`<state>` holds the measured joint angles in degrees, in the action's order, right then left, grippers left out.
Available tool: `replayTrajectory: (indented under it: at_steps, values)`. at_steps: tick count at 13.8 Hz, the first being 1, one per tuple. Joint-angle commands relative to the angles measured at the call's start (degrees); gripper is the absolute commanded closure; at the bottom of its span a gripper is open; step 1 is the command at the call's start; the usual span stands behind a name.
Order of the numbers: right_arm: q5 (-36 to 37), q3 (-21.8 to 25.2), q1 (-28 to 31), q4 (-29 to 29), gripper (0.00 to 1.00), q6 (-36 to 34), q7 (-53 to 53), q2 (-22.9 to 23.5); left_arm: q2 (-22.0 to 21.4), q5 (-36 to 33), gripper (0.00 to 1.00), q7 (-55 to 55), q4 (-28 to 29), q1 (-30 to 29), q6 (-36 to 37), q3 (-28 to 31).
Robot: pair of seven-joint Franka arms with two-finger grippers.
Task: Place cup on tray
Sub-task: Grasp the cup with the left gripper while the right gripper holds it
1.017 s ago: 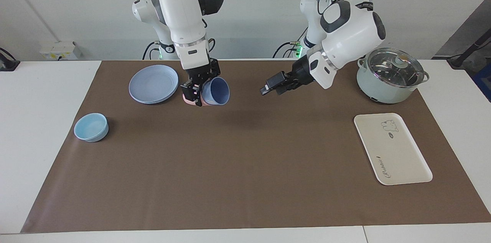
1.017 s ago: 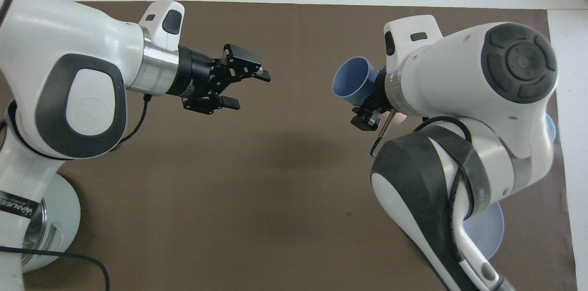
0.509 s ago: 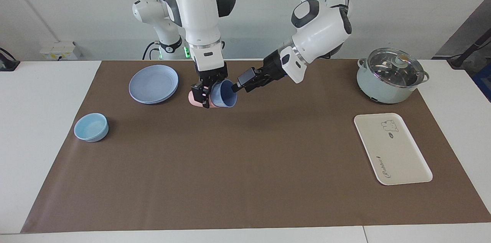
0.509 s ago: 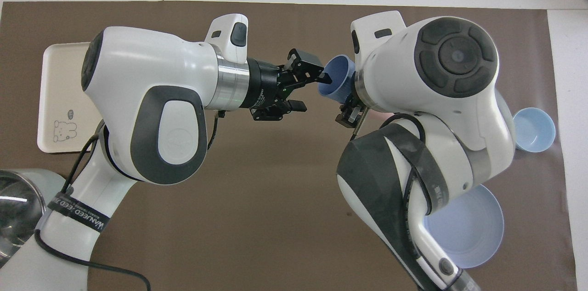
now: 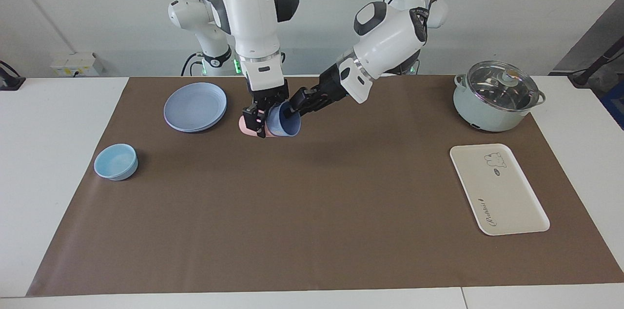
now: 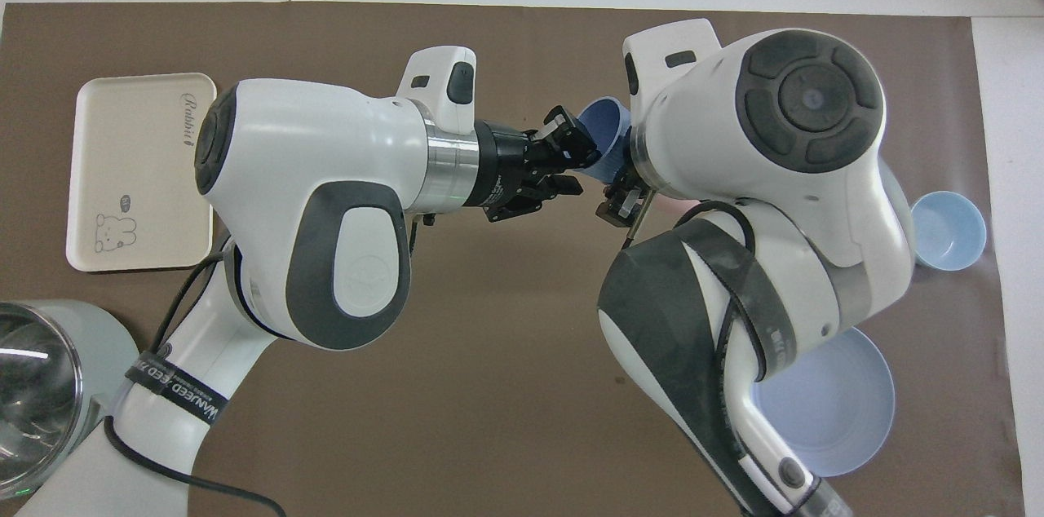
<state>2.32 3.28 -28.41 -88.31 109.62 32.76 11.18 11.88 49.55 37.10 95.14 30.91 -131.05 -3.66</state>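
Note:
The blue cup [image 5: 286, 125] is held tilted above the mat, its mouth turned toward the left arm; it also shows in the overhead view [image 6: 602, 119]. My right gripper [image 5: 260, 118] is shut on the cup's lower part [image 6: 621, 195]. My left gripper [image 5: 294, 107] reaches in from the side with its fingers apart at the cup's rim, one finger over the mouth [image 6: 570, 166]. The cream-white tray [image 5: 497, 192] lies flat at the left arm's end of the table [image 6: 134, 174], with nothing on it.
A salmon-pink cup [image 5: 245, 126] is partly hidden by the right gripper. A blue plate [image 5: 195, 106] and a light-blue bowl [image 5: 116, 161] lie toward the right arm's end. A lidded pot [image 5: 497, 97] stands nearer the robots than the tray.
My left gripper has swung in from over the mat's middle to the cup's rim. My right gripper shifted the cup slightly toward it, then held still.

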Motion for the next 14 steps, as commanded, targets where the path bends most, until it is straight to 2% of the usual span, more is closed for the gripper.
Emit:
replayTrajectory:
  at_steps: [1, 7, 11, 14]
  values:
    - [1.46, -0.02, 0.11, 1.39, 1.0, -0.38, -1.12, 0.68, -0.46, 0.55, 1.0, 0.08, 1.27, 1.35, -1.93, 0.85]
    - [1.38, -0.02, 0.2, 1.03, 1.0, 0.33, -1.12, 0.77, -0.11, -0.23, 1.0, 1.49, -0.47, 1.09, -2.38, 1.11]
    - [1.38, -0.02, 0.19, 1.03, 1.0, 0.33, -1.12, 0.77, 2.79, -8.83, 1.0, 2.36, -7.85, -3.47, 4.2, 1.46]
    - [1.38, -0.02, 0.2, 0.95, 1.0, 0.33, -1.12, 0.77, 4.37, -19.19, 1.0, 3.95, -11.9, -7.25, 11.76, 2.69]
